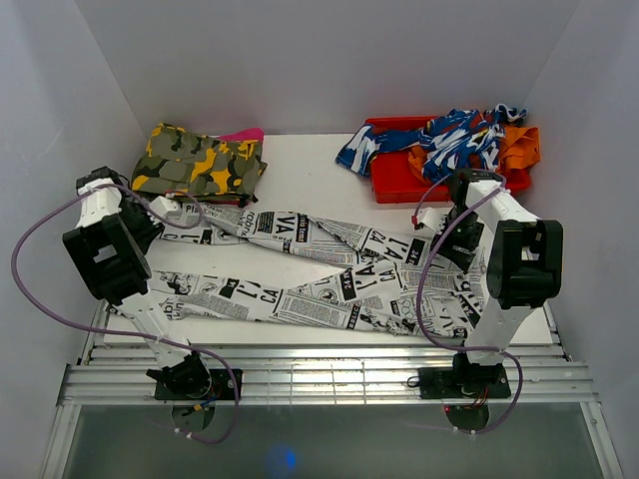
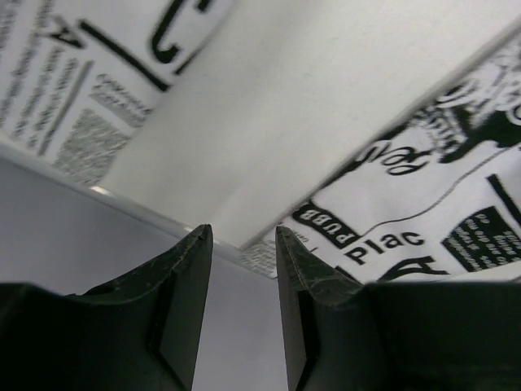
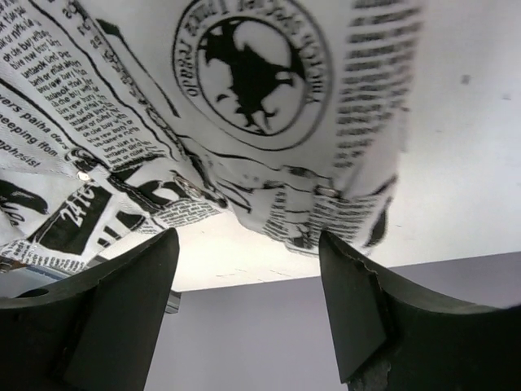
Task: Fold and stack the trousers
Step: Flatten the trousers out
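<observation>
The trousers (image 1: 329,274), white with black newspaper print, lie spread flat across the table. Both legs run to the left and the waist is at the right. My left gripper (image 1: 160,213) is at the hem end of the far leg, by the table's left edge. In the left wrist view the left gripper (image 2: 242,244) is narrowly open and empty, with printed cloth (image 2: 440,212) just ahead on the right. My right gripper (image 1: 446,237) is at the waist. In the right wrist view the right gripper (image 3: 248,248) is wide open and empty, with the waist's edge (image 3: 269,122) just beyond the fingertips.
A folded yellow-green camouflage garment (image 1: 200,160) lies at the back left on something pink (image 1: 247,134). A red tray (image 1: 397,180) at the back right holds a blue-and-white garment (image 1: 444,138) and orange cloth (image 1: 519,148). White walls close in on three sides.
</observation>
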### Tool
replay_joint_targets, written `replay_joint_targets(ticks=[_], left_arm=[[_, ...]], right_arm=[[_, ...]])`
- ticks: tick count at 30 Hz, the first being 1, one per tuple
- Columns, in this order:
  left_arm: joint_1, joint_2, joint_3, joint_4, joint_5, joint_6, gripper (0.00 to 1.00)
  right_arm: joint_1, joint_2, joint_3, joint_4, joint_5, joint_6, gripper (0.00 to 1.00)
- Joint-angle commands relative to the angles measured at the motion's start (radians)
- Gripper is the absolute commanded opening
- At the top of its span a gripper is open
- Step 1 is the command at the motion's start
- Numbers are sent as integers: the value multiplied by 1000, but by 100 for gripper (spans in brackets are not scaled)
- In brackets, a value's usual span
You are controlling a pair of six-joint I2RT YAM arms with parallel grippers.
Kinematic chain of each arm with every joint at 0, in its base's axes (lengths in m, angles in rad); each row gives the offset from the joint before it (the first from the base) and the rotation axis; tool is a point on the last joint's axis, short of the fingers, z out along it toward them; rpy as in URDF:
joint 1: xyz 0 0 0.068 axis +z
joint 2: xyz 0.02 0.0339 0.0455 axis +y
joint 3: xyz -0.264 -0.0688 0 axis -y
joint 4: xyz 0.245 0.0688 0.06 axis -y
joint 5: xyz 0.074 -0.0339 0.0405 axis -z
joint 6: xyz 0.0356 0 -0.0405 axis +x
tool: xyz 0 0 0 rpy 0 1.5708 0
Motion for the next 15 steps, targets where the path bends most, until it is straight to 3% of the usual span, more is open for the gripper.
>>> replay_joint_targets(ticks=[1,7,11,13,15], left_arm=[[7,-52,-73,-88,40,75,48],[8,-36,-213,13,-18,58,49],[7,-25,-273,64,-43,61,49],[7,-26,-312,121,-68,64,44],[5,-34,-323,167,-74,65,31]], right_arm=[[0,2,97,-62,-42,1,75],[33,22,167,-130,-116,33,75],[63,22,125,-130,-120,50,74],[66,17,98,-114,-117,56,74],[66,17,65,-91,-108,59,73]])
